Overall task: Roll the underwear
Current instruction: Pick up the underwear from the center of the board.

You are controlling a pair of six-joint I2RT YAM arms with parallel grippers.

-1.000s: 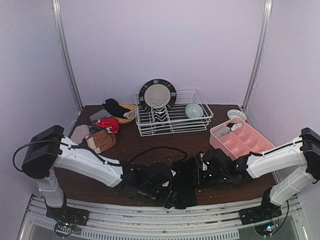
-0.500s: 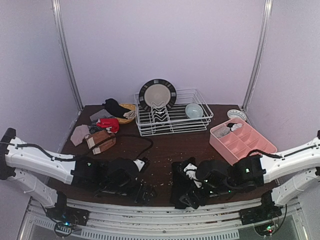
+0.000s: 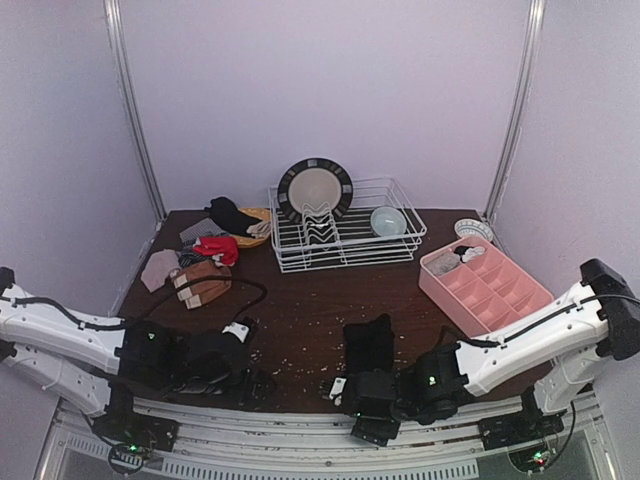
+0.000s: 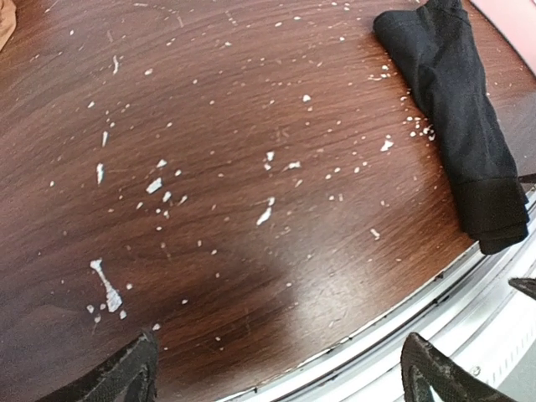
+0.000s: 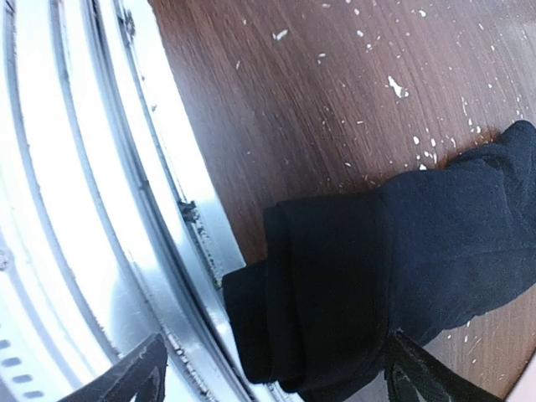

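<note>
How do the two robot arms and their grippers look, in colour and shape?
Both the left arm and right arm have white tubular links and black joints, with thin black cables alongside. The left gripper and right gripper have black fingers.

Dark brown wooden table (image 3: 300, 290), scattered with small white flecks (image 4: 268, 209), many toward the near edge. At far centre, white wire dish rack (image 3: 400, 246). Upright in its left slots, round plate (image 3: 315, 187) with dark patterned rim and pale centre. In its right side, pale blue-green bowl (image 3: 388, 220). At right, pink plastic tray (image 3: 490, 300) with many compartments, set askew. Just beyond it, in the far right corner, small white patterned dish (image 3: 473, 229). At far left, yellow dish (image 3: 258, 214), largely covered. Along the near edge, ribbed silver rail (image 5: 50, 209). Behind, plain lilac wall (image 3: 330, 90).
</note>
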